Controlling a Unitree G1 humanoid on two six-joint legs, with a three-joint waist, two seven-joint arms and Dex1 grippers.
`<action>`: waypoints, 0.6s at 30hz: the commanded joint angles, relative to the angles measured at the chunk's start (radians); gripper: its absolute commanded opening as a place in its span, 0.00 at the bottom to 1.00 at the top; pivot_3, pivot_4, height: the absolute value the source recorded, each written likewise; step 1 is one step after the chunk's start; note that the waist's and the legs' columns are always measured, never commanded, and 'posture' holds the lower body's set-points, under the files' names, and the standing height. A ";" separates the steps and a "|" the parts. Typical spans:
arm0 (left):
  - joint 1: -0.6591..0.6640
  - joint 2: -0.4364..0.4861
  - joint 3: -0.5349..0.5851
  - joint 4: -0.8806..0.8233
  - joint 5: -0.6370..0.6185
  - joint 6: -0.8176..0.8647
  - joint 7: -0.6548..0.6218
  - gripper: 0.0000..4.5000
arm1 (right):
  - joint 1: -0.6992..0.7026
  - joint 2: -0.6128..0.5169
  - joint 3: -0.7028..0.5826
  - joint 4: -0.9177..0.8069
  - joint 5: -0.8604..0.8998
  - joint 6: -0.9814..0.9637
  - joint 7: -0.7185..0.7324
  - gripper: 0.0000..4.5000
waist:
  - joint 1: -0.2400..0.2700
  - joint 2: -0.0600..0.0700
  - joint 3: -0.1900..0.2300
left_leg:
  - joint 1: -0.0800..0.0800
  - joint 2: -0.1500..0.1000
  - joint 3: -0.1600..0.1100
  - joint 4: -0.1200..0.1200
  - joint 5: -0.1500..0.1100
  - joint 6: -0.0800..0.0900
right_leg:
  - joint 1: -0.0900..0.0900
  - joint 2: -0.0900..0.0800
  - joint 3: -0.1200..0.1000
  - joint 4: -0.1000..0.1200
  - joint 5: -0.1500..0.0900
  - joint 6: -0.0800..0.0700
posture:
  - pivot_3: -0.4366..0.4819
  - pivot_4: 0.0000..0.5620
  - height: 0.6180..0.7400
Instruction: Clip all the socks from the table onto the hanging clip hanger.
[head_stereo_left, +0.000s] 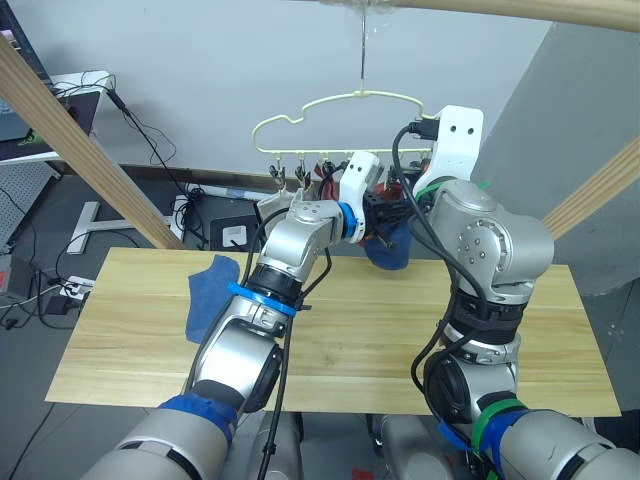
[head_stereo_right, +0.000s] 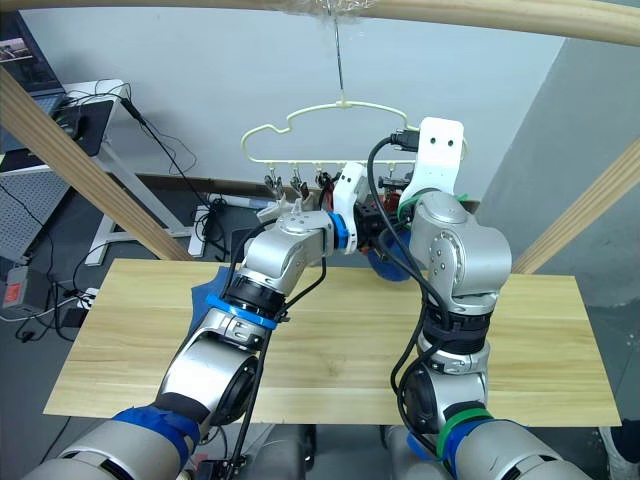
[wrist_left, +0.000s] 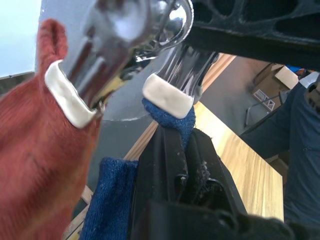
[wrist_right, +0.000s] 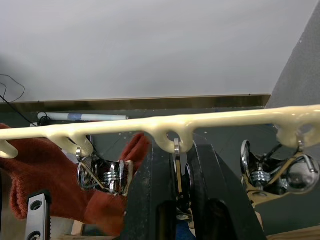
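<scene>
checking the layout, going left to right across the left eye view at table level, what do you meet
blue sock on the table → left gripper → blue sock at the clips → right arm's elbow

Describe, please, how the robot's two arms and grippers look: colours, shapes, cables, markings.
Both arms are built from rounded silver-grey segments with black joints. The left arm wears blue bands; the right arm has a green band, with a blue one beside it, low near the shoulder. Black cables loop along each. White flat brackets sit at the wrists. The left gripper has black fingers.
</scene>
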 joint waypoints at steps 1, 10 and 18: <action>-0.036 -0.015 0.020 -0.027 -0.015 -0.013 0.002 0.00 | -0.011 0.001 -0.003 -0.047 -0.006 -0.010 -0.008 0.01 | 0.000 0.000 0.000 | 0.000 0.000 0.000 0.000 0.000 0.000 | 0.000 0.000 0.000 0.000 0.000 0.000 | 0.39 0.49 1.00; -0.039 -0.018 0.022 -0.031 -0.017 -0.005 -0.001 0.00 | -0.009 0.002 -0.004 -0.048 0.000 0.000 0.001 0.30 | -0.001 0.000 0.000 | 0.000 0.000 0.000 0.000 0.000 0.000 | 0.000 0.000 0.000 0.000 0.000 0.000 | 0.39 0.49 1.00; -0.028 -0.006 0.018 -0.043 -0.017 0.033 -0.008 0.13 | -0.007 0.004 -0.002 -0.055 -0.002 0.009 0.000 0.64 | -0.001 0.000 0.000 | 0.000 0.000 0.000 0.000 0.000 0.000 | 0.000 0.000 0.000 0.000 0.000 0.000 | 0.39 0.50 1.00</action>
